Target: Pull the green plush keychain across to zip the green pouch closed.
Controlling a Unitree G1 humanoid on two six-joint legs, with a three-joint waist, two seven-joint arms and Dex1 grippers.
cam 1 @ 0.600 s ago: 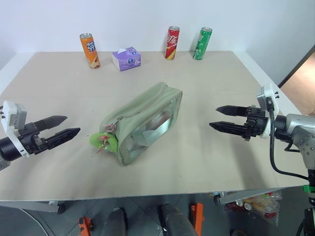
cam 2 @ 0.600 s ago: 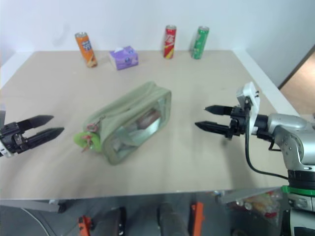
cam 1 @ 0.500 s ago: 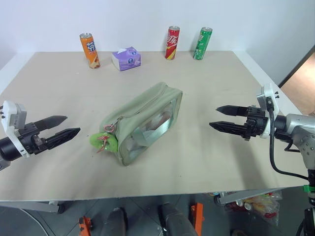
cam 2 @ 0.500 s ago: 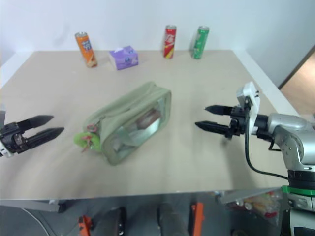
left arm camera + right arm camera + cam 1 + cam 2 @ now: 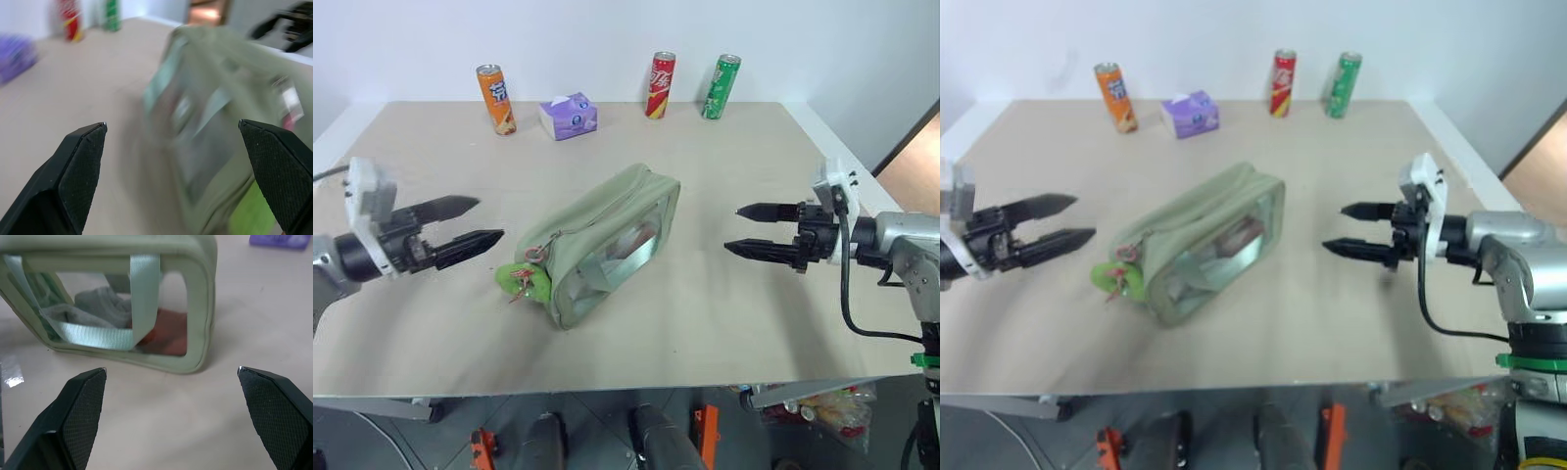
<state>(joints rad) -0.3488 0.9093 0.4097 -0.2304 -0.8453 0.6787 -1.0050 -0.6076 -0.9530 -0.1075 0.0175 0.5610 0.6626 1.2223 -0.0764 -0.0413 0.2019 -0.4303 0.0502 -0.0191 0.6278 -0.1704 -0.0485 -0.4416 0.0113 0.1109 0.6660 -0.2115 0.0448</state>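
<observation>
The two eye views look from the robot's head, forward and down over the table (image 5: pixel 724 323), taking in its full width to the back wall; both share the green pouch (image 5: pixel 597 245) at centre. The left wrist view looks low across the tabletop, close to the pouch's near end, facing the red can (image 5: pixel 72 19). The right wrist view faces the pouch's clear window from nearby, slightly downward.
</observation>
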